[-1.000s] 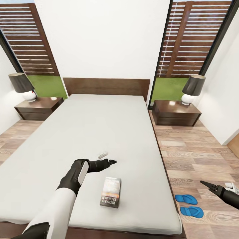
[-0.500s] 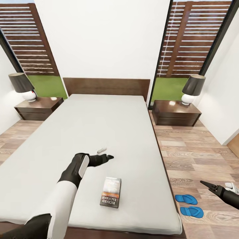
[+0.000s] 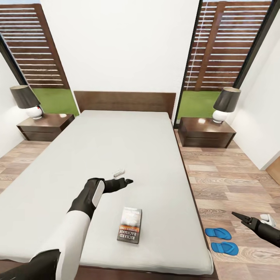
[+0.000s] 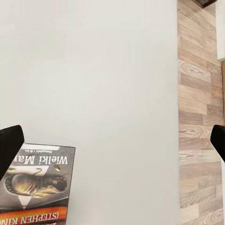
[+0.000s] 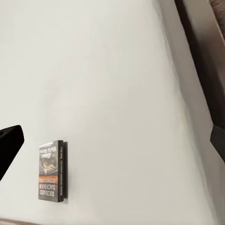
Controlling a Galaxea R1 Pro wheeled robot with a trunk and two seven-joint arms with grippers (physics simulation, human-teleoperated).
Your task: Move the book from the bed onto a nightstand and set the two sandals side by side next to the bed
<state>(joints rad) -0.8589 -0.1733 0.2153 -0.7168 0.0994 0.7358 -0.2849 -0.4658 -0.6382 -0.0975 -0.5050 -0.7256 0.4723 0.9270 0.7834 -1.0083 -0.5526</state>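
Head view of the bedroom: the bed [image 3: 116, 155], with a dark headboard [image 3: 124, 102] and plain grey mattress, occupies the centre of the frame. It is flanked by two low dark nightstands, one at the left edge [image 3: 46, 126] and one at centre right [image 3: 206, 133], each bearing a lamp with a dark shade [image 3: 25, 100] [image 3: 226, 103]. Tall dark-framed windows [image 3: 233, 46] at the upper corners show a slatted fence and grass.

The book [image 3: 130, 225] lies flat in the lower centre, on the mattress near the foot of the bed, with nothing on top of it. A dark cover, an orange band and white lettering are seen; in the left wrist view [image 4: 35, 190] a picture and the words "Stephen King" can be read.

The two sandals [image 3: 221, 240], bright blue, lie together on the plank floor [image 3: 229, 182] at lower right, just beside the bed's corner.

The left gripper [image 3: 125, 181] is held over the mattress above the book and apart from it. Its fingers [image 4: 9, 147] sit at opposite edges of the left wrist view, so the jaws are spread wide and hold nothing. The right gripper [image 3: 238, 216] is seen at the lower right edge, over the floor near the sandals; its jaws appear spread in the right wrist view, though the tips are barely visible.

Compared with a second ago, the left gripper is slightly higher in the frame; book and sandals are unchanged.
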